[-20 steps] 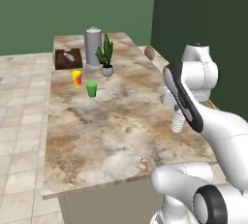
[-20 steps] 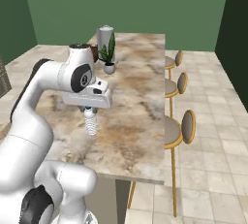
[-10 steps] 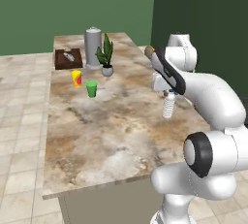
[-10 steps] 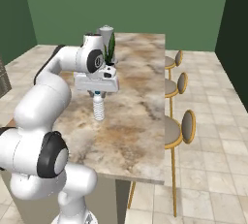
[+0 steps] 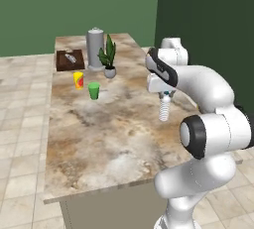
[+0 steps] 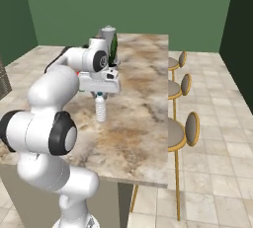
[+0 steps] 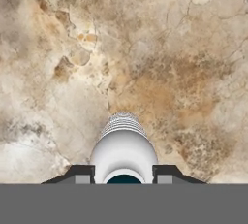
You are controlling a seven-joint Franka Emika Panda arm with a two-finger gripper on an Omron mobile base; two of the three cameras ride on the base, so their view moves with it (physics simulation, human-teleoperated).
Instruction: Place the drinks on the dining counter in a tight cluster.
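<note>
One water bottle (image 5: 164, 109) pinched at the cap by gripper (image 5: 165, 95), hanging upright above right half of dining counter (image 5: 114, 134), clear of stone. Possible tipping on release (narrow grip, tall body); green cup (image 5: 94, 90) far left, well apart.

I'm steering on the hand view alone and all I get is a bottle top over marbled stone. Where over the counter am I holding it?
Observer: The water bottle hangs upright above the dining counter, toward the edge by the stools.
Operator: Anything near it?
Observer: The green cup and yellow-and-red cup stand well off, farther along the top.
Operator: What else is there?
Observer: A potted plant beside a grey canister.
</note>
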